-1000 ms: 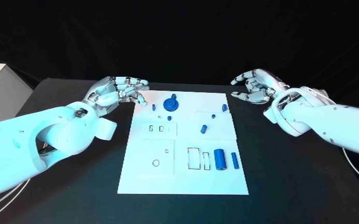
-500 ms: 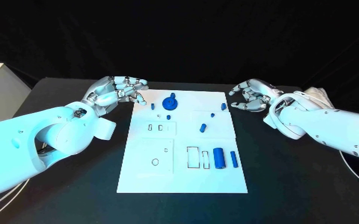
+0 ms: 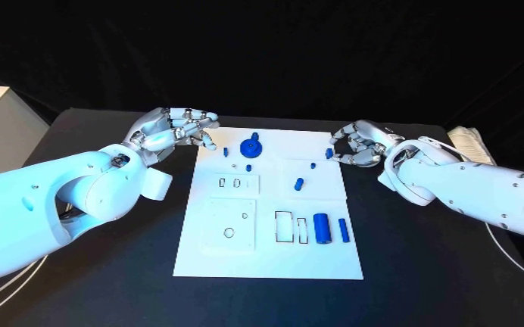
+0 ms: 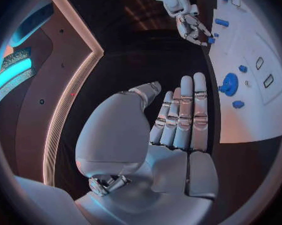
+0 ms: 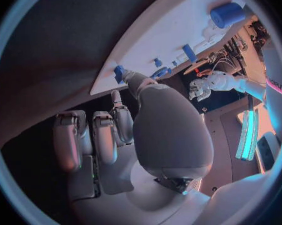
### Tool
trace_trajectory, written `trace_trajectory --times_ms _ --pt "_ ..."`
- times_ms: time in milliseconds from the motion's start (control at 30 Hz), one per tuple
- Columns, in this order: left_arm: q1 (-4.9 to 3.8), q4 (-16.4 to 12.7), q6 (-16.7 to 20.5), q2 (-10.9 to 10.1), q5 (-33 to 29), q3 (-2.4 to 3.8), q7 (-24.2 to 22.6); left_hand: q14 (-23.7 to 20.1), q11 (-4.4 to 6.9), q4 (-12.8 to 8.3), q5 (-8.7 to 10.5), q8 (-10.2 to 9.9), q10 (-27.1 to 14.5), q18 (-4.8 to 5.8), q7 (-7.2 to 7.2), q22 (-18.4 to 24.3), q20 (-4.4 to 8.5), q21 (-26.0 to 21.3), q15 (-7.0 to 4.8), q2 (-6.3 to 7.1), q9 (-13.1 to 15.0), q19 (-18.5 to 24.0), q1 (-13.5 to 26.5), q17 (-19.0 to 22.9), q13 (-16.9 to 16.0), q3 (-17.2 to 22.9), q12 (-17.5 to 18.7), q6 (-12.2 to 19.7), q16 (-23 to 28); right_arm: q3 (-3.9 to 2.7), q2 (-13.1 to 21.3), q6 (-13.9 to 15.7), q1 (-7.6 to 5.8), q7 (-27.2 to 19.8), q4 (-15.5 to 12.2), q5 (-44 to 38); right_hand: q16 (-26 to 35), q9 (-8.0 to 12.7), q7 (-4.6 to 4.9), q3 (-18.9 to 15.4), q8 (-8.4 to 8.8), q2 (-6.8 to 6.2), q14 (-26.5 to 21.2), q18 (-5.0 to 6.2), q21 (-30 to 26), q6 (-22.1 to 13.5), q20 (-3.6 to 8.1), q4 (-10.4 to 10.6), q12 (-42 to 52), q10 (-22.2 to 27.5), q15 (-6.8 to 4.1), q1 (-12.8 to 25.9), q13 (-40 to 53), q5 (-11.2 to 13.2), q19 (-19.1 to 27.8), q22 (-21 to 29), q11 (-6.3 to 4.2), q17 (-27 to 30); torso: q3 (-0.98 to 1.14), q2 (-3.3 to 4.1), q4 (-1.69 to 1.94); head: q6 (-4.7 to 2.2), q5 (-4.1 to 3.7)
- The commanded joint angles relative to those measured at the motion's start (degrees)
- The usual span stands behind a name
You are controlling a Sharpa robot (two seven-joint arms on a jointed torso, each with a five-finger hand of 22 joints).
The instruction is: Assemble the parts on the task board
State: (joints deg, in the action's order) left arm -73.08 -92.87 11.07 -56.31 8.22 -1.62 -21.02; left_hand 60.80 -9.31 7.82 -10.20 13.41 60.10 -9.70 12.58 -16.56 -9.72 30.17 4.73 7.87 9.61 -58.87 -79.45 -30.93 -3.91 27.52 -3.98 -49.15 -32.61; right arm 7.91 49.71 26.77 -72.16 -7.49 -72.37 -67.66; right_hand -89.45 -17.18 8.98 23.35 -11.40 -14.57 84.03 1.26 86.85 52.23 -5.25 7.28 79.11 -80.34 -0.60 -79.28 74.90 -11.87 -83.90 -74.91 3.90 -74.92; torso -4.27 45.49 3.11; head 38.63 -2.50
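The white task board [image 3: 267, 255] lies in the middle of the black table. On it are a blue round part [image 3: 252, 146], several small blue pegs and a thick blue cylinder [image 3: 321, 228] beside a thin one [image 3: 343, 230]. My left hand [image 3: 175, 132] hovers at the board's far left corner, holding nothing, its fingers [image 4: 181, 115] partly curled. My right hand [image 3: 357, 145] is at the board's far right edge with its fingers curled. Its thumb tip meets a small blue peg [image 3: 329, 153] there, also seen as the peg [image 5: 118, 74] in the right wrist view. No grip on it shows.
Empty outlined slots [image 3: 291, 230] sit on the near half of the board, beside the cylinders. A pale object [image 3: 469, 145] lies at the table's far right, and a white box [image 3: 11, 126] stands at its left edge.
My right hand has moved left and down to the board's far right edge, up to the small blue peg. My left hand has hardly moved.
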Motion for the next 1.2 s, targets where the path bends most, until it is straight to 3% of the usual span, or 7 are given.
trace_trajectory --times_ms 33,467,867,1200 --pt "0.0 -0.1 -0.7 0.0 0.3 0.02 -0.7 -0.4 0.02 0.1 0.0 -0.2 -0.3 -0.44 0.55 -0.1 0.06 0.4 0.18 0.08 -0.1 0.4 -0.3 0.1 0.0 0.3 0.1 0.5 0.2 -0.01 -0.1 -1.8 0.22 1.3 -0.2 -1.3 -0.2 0.0 0.14 0.2 0.08 0.27 5.8 -0.26 -0.2 0.2 -0.48 -0.3 -0.2 0.1 0.52 -0.3 4.5 -0.2 -4.4 -12.0 0.31 -14.4 0.01 -0.06 -0.09 0.24 0.06" --pt "-0.01 0.1 -0.7 -0.2 0.3 0.02 -0.6 -0.4 -0.01 0.1 0.0 -0.2 -0.3 -0.43 0.58 -0.1 0.06 0.4 0.2 0.09 -0.1 0.4 -0.3 0.1 0.0 0.3 0.1 0.5 0.2 -0.01 -0.4 -2.1 0.47 1.4 -0.7 -1.5 -0.3 -0.1 -0.02 0.4 -0.31 0.49 5.8 -0.27 -0.1 1.0 -0.47 -0.2 0.2 -0.2 0.45 0.0 4.8 -0.6 -4.4 -12.0 0.19 -14.5 0.09 -0.05 -0.13 0.42 0.35" --pt "-0.01 0.1 -0.7 -0.2 0.3 0.02 -0.4 -0.4 -0.03 0.1 0.0 -0.3 -0.4 -0.43 0.61 -0.2 0.04 0.5 0.21 0.09 -0.1 0.5 -0.3 0.1 0.0 0.3 0.1 0.6 0.2 -0.01 -1.2 -2.3 0.48 1.8 0.1 -1.3 -0.3 -0.2 -0.77 2.3 -1.01 2.47 5.9 -0.33 0.1 2.6 -0.02 0.4 0.7 -0.9 -0.12 0.6 5.3 -1.0 -4.5 -12.2 -0.48 -14.6 0.13 -0.01 -0.09 0.28 0.56" --pt "-0.01 0.1 -0.9 -0.2 0.3 0.02 -0.4 -0.4 -0.04 0.1 0.01 -0.3 -0.4 -0.43 0.62 -0.2 0.04 0.5 0.22 0.09 -0.1 0.5 -0.3 0.1 0.0 0.3 0.1 0.6 0.2 -0.01 -1.9 -2.3 0.51 2.1 1.0 -1.1 -0.3 -0.4 -1.12 3.6 -1.53 3.29 5.9 -0.32 0.0 3.4 0.29 0.0 0.7 -1.0 -0.45 0.4 5.4 -0.5 -4.5 -12.2 -0.81 -14.6 0.18 -0.03 -0.09 0.37 0.7"
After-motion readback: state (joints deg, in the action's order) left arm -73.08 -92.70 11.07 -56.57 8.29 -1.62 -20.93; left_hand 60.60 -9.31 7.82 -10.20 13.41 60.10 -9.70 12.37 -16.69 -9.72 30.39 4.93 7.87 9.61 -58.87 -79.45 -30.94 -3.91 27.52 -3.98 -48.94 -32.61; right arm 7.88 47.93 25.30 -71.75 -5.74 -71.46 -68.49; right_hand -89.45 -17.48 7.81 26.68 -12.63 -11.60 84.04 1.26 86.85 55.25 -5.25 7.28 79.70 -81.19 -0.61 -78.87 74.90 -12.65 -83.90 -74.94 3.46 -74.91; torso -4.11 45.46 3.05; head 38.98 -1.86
